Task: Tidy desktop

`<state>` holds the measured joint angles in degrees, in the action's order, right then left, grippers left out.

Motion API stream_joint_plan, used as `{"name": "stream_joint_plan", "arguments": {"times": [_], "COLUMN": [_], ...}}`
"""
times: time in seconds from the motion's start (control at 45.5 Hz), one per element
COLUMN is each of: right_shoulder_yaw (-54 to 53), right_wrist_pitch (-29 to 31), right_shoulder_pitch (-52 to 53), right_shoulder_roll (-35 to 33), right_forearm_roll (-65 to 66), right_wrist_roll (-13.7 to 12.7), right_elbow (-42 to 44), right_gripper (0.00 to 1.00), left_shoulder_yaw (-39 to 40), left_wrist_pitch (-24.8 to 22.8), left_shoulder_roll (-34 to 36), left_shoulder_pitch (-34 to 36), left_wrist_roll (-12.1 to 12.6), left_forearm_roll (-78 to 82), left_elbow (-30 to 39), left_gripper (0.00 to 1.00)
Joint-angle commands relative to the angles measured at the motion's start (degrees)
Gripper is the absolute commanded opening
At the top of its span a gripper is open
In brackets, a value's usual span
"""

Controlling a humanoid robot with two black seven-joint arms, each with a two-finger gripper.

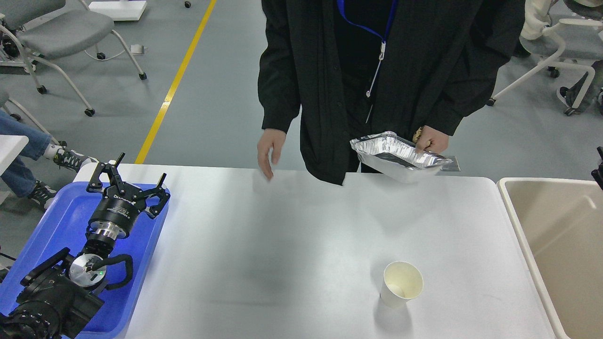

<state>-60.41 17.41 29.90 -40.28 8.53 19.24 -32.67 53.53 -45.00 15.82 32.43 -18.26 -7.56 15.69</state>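
Observation:
The white desktop [301, 245] fills the middle of the head view. A white paper cup [401, 284] stands upright on it at the front right, and it looks empty. My left gripper [129, 181] hovers open over the blue tray [61, 226] at the left edge, with nothing between its fingers. At the far right edge only a dark sliver of my right arm [599, 169] shows, and its gripper is out of view. A person in black stands behind the desk, holding a foil container [398, 155] above the far edge.
A beige bin [560, 245] sits against the desk's right side. The person's other hand [268, 153] hangs over the far edge near the middle. Office chairs and a yellow floor line lie beyond the desk.

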Motion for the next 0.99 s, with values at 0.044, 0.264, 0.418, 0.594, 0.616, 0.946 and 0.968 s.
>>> {"name": "stream_joint_plan", "arguments": {"times": [0.044, 0.264, 0.418, 0.594, 0.616, 0.946, 0.968], "right_shoulder_yaw": [0.0, -0.1, -0.1, -0.1, 0.0, 0.1, 0.1], "right_wrist_pitch": [0.0, 0.1, 0.4, 0.6, 0.7, 0.4, 0.3], "right_shoulder_pitch": [0.1, 0.0, -0.2, -0.9, -0.9, -0.3, -0.1], "right_shoulder_roll": [0.0, 0.1, 0.2, 0.6, 0.6, 2.8, 3.2], "right_forearm_roll": [0.0, 0.0, 0.0, 0.0, 0.0, 0.0, 0.0], "right_wrist_roll": [0.0, 0.0, 0.1, 0.1, 0.1, 0.0, 0.0], "right_elbow": [0.0, 0.1, 0.0, -0.1, -0.1, -0.6, -0.6], "right_gripper": [1.00, 1.00, 1.00, 1.00, 1.00, 1.00, 1.00], "left_shoulder_yaw": [0.0, 0.0, 0.0, 0.0, 0.0, 0.0, 0.0], "left_wrist_pitch": [0.0, 0.0, 0.0, 0.0, 0.0, 0.0, 0.0], "left_shoulder_roll": [0.1, 0.0, 0.0, 0.0, 0.0, 0.0, 0.0], "left_shoulder_pitch": [0.0, 0.0, 0.0, 0.0, 0.0, 0.0, 0.0], "left_wrist_roll": [0.1, -0.1, 0.0, -0.1, -0.1, -0.1, -0.1], "left_forearm_roll": [0.1, 0.0, 0.0, 0.0, 0.0, 0.0, 0.0], "left_elbow": [0.0, 0.0, 0.0, 0.0, 0.0, 0.0, 0.0], "left_gripper": [1.00, 1.00, 1.00, 1.00, 1.00, 1.00, 1.00]}}
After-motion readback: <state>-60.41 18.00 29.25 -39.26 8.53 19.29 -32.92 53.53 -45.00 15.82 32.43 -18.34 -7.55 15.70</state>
